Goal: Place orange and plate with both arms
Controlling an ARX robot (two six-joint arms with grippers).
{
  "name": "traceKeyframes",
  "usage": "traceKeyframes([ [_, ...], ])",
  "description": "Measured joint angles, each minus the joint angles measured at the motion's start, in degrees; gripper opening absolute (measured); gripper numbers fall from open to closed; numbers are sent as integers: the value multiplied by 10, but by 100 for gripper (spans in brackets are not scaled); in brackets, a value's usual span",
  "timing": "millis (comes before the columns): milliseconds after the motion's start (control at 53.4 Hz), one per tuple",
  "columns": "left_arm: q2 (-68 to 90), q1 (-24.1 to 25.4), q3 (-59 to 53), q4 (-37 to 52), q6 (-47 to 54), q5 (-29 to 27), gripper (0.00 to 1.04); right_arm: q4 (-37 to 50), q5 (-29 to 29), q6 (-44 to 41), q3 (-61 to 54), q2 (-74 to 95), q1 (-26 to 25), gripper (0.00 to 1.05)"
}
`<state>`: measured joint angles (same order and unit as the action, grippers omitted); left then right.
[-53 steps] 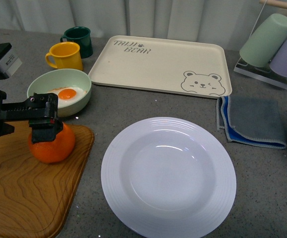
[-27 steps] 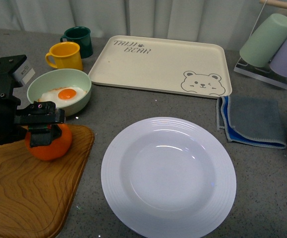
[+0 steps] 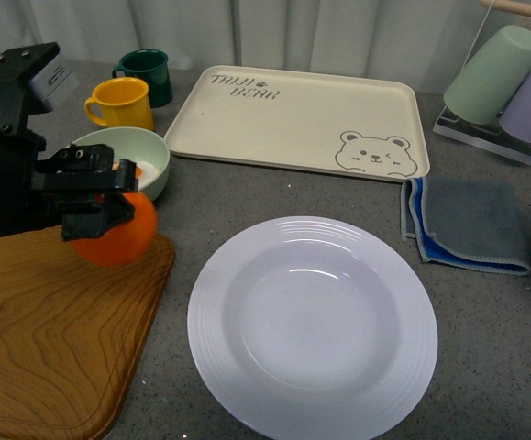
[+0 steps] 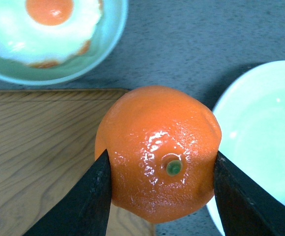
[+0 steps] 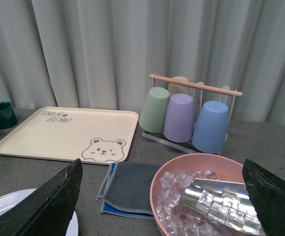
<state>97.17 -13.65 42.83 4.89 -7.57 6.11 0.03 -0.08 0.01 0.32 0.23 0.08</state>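
My left gripper (image 3: 100, 206) is shut on the orange (image 3: 118, 234) and holds it in the air over the far right corner of the wooden board (image 3: 54, 339). In the left wrist view the orange (image 4: 159, 150) fills the gap between both black fingers, its green stem dot facing the camera. The white ridged plate (image 3: 313, 325) lies on the grey counter to the right, and its edge (image 4: 260, 142) shows beside the fruit. My right gripper (image 5: 162, 206) stands open, high over a pink bowl of ice; it is out of the front view.
A pale green bowl with a fried egg (image 3: 123, 160) sits just behind the orange. Yellow mug (image 3: 121, 103), dark green mug (image 3: 146, 73), cream bear tray (image 3: 297, 119), folded grey-blue cloth (image 3: 467, 225) and a cup rack (image 3: 508, 78) line the back and right. Pink ice bowl (image 5: 206, 196).
The left gripper has lifted the orange off the wooden board and carried it up and slightly right, towards the plate. The plate has not moved.
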Motion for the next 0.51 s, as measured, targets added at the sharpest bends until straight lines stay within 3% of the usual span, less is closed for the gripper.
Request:
traceKeyframes([
  [393,43,-160,36,16,-28,-17,50,0,0,0,0,0,0,95],
  [505,69,-184,36,35,-33,-20,50,0,0,0,0,0,0,95],
])
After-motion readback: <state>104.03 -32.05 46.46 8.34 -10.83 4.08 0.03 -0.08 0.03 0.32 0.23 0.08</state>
